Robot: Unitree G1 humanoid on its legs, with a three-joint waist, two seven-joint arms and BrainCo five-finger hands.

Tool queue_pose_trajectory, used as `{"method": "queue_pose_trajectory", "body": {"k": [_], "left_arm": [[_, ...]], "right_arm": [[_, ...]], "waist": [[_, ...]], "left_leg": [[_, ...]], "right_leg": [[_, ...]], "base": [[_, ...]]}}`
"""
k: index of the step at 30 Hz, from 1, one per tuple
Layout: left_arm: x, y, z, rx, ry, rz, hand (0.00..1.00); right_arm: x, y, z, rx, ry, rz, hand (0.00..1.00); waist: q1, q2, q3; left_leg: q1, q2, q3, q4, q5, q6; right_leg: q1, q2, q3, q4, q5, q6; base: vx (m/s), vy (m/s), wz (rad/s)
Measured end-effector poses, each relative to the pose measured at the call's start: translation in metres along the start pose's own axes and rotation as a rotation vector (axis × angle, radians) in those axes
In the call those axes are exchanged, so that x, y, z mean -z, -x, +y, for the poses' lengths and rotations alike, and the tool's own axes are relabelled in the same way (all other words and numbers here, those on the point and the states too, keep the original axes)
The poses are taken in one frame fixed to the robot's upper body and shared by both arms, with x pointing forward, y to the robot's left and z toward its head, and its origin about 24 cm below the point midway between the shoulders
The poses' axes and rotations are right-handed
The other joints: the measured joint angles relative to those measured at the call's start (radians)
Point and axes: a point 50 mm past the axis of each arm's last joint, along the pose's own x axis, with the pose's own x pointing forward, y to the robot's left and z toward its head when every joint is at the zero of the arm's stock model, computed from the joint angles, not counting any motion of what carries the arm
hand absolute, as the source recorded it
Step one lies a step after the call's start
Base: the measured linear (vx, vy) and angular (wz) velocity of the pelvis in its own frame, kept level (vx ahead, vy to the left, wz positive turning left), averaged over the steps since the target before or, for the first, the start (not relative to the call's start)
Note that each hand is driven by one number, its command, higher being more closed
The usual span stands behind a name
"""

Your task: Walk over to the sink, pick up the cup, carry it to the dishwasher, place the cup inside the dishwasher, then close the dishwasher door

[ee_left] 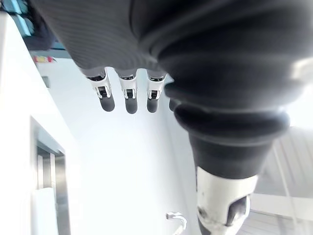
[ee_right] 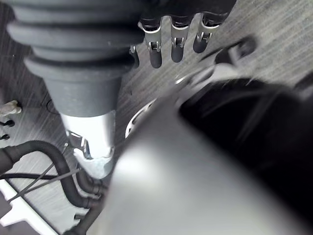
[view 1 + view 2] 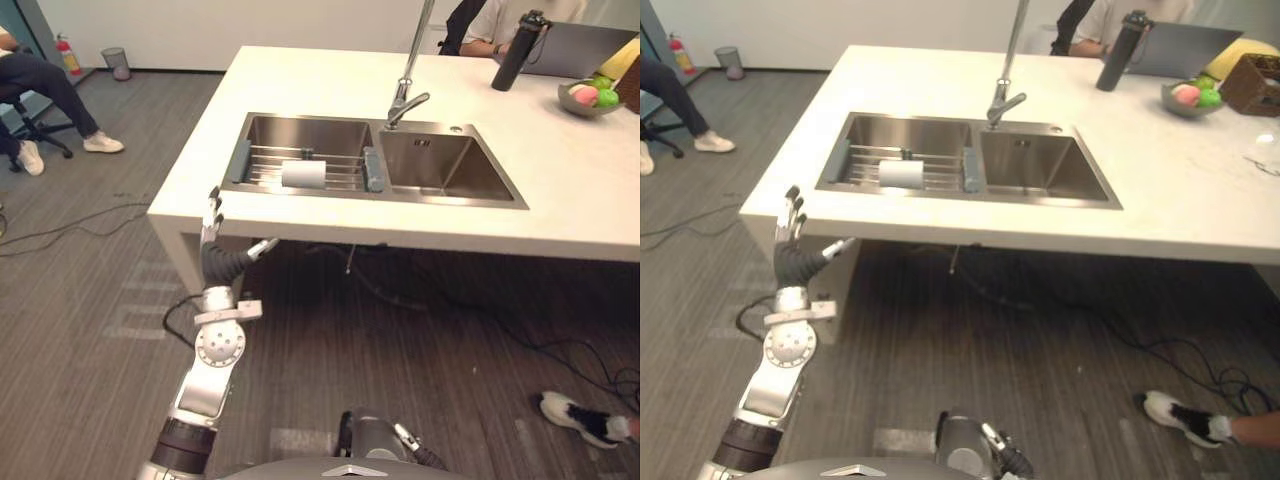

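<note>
A white cup (image 3: 303,173) lies on its side on a wire rack (image 3: 270,165) across the left basin of a steel double sink (image 3: 440,170), set in a white counter (image 3: 570,190). My left hand (image 3: 213,240) is raised in front of the counter's near left corner, fingertips above its edge. Its fingers (image 1: 128,95) are straight, its thumb is spread and it is open with nothing in it. It is well short of the cup. My right hand (image 2: 177,44) hangs low over the floor, fingers relaxed and holding nothing.
A tall faucet (image 3: 405,95) stands behind the sink. A black bottle (image 3: 518,55), a fruit bowl (image 3: 588,98) and a laptop sit at the counter's far right, beside a seated person. Another person sits at the far left (image 3: 40,90). A shoe (image 3: 575,415) is on the floor.
</note>
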Motion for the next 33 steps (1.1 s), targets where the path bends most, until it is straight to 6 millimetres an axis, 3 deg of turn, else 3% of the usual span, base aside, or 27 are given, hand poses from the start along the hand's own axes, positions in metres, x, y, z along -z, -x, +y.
{"method": "queue_pose_trajectory", "body": {"k": [1, 2, 4, 7, 10, 12, 14, 16, 17, 18, 19, 20, 23, 26, 30, 33], "left_arm": [[-0.016, -0.006, 0.004, -0.004, -0.018, -0.085, 0.00], [-0.023, -0.007, 0.007, -0.030, -0.036, -0.124, 0.00], [-0.033, -0.011, 0.005, -0.027, -0.053, -0.174, 0.00], [-0.045, -0.012, -0.003, 0.023, -0.085, -0.237, 0.00], [-0.049, -0.006, -0.017, 0.151, -0.140, -0.234, 0.00], [-0.044, -0.003, -0.023, 0.248, -0.204, -0.216, 0.00], [-0.040, 0.000, -0.027, 0.346, -0.272, -0.211, 0.00], [-0.035, 0.002, -0.030, 0.437, -0.331, -0.194, 0.00], [-0.032, 0.000, -0.031, 0.484, -0.370, -0.179, 0.00], [-0.031, -0.002, -0.033, 0.501, -0.388, -0.175, 0.00], [-0.027, -0.005, -0.033, 0.531, -0.427, -0.154, 0.00], [-0.022, -0.007, -0.032, 0.563, -0.476, -0.135, 0.00], [0.001, -0.011, -0.024, 0.641, -0.645, -0.039, 0.00], [0.027, -0.011, -0.010, 0.692, -0.800, 0.088, 0.00], [0.050, -0.021, 0.007, 0.715, -0.923, 0.208, 0.00], [0.056, -0.030, 0.021, 0.715, -0.999, 0.248, 0.00]], "right_arm": [[0.013, 0.004, -0.001, 0.006, -0.005, 0.035, 0.00], [0.009, 0.007, -0.012, 0.025, 0.016, 0.036, 0.00], [0.004, 0.009, -0.021, 0.047, 0.082, 0.069, 0.00], [0.003, 0.008, -0.022, 0.046, 0.110, 0.112, 0.00], [0.007, 0.012, -0.028, 0.059, 0.153, 0.184, 0.00], [0.010, 0.014, -0.032, 0.061, 0.202, 0.224, 0.00], [0.013, 0.017, -0.035, 0.066, 0.200, 0.234, 0.00], [0.016, 0.018, -0.038, 0.069, 0.200, 0.254, 0.00], [0.016, 0.018, -0.039, 0.060, 0.216, 0.267, 0.00], [0.016, 0.019, -0.040, 0.056, 0.222, 0.271, 0.00], [0.015, 0.018, -0.040, 0.052, 0.221, 0.270, 0.00], [0.017, 0.018, -0.038, 0.040, 0.215, 0.273, 0.00], [0.019, 0.015, -0.033, 0.024, 0.192, 0.269, 0.00], [0.018, 0.015, -0.033, 0.016, 0.193, 0.266, 0.00], [0.018, 0.015, -0.033, 0.015, 0.175, 0.256, 0.00], [0.021, 0.015, -0.031, 0.009, 0.169, 0.254, 0.00]], "waist": [[0.000, -0.025, -0.013], [0.003, 0.024, -0.025], [0.002, 0.063, -0.037], [-0.004, 0.067, -0.040], [0.007, 0.079, -0.046], [0.007, 0.078, -0.051], [0.013, 0.076, -0.062], [0.025, 0.074, -0.071], [0.024, 0.076, -0.074], [0.023, 0.082, -0.078], [0.022, 0.089, -0.087], [0.013, 0.074, -0.096], [0.000, 0.057, -0.088], [-0.009, 0.058, -0.087], [-0.037, 0.055, -0.082], [-0.052, 0.048, -0.076]], "left_leg": [[0.017, 0.005, -0.010, 0.039, -0.029, -0.041], [0.038, 0.068, -0.019, 0.079, -0.048, -0.048], [0.041, 0.097, -0.020, 0.096, 0.000, -0.031], [0.040, 0.118, -0.033, 0.176, 0.109, -0.031], [-0.147, 0.198, -0.078, 0.588, 0.267, -0.032], [-0.255, 0.230, -0.039, 0.708, 0.158, -0.025], [-0.295, 0.214, 0.011, 0.590, 0.089, -0.013], [-0.302, 0.164, 0.026, 0.334, 0.077, -0.002], [-0.300, 0.129, 0.019, 0.140, 0.134, 0.001], [-0.303, 0.115, 0.006, 0.051, 0.198, -0.001], [-0.294, 0.097, -0.012, -0.048, 0.281, -0.032], [-0.270, 0.069, -0.016, -0.115, 0.315, -0.022], [-0.217, 0.044, -0.004, -0.207, 0.338, -0.011], [-0.177, 0.031, 0.016, -0.246, 0.342, -0.006], [-0.149, 0.023, 0.017, -0.279, 0.351, -0.005], [-0.137, 0.021, 0.020, -0.291, 0.351, -0.005]], "right_leg": [[0.027, 0.011, 0.020, -0.197, 0.240, -0.065], [0.039, 0.057, 0.017, -0.153, 0.219, -0.060], [0.044, 0.090, 0.017, -0.124, 0.153, -0.060], [0.082, 0.122, 0.019, -0.105, 0.068, -0.053], [0.188, 0.187, 0.018, -0.193, 0.037, -0.062], [0.281, 0.206, 0.018, -0.283, 0.047, -0.077], [0.347, 0.201, 0.026, -0.359, 0.063, -0.083], [0.370, 0.190, 0.050, -0.409, 0.089, -0.073], [0.367, 0.181, 0.059, -0.421, 0.099, -0.061], [0.364, 0.180, 0.059, -0.417, 0.099, -0.056], [0.352, 0.179, 0.072, -0.408, 0.092, -0.041], [0.348, 0.158, 0.072, -0.412, 0.087, -0.032], [0.367, 0.140, 0.076, -0.442, 0.090, -0.023], [0.391, 0.135, 0.097, -0.477, 0.101, -0.005], [0.412, 0.133, 0.098, -0.506, 0.111, 0.010], [0.423, 0.132, 0.099, -0.523, 0.115, 0.012]], "base": [[0.61, -0.331, -0.05], [0.58, -0.289, -0.18], [0.61, -0.302, -0.26], [0.39, -0.220, -0.11], [0.30, -0.162, -0.13], [0.28, -0.085, -0.10], [0.23, -0.044, -0.21], [0.20, 0.023, -0.33], [0.17, 0.063, -0.20], [0.22, 0.108, -0.17], [0.24, 0.104, -0.02], [0.24, 0.095, 0.02], [0.14, 0.097, 0.01], [0.05, 0.062, -0.17], [0.00, 0.007, -0.02], [-0.01, 0.012, -0.04]]}}
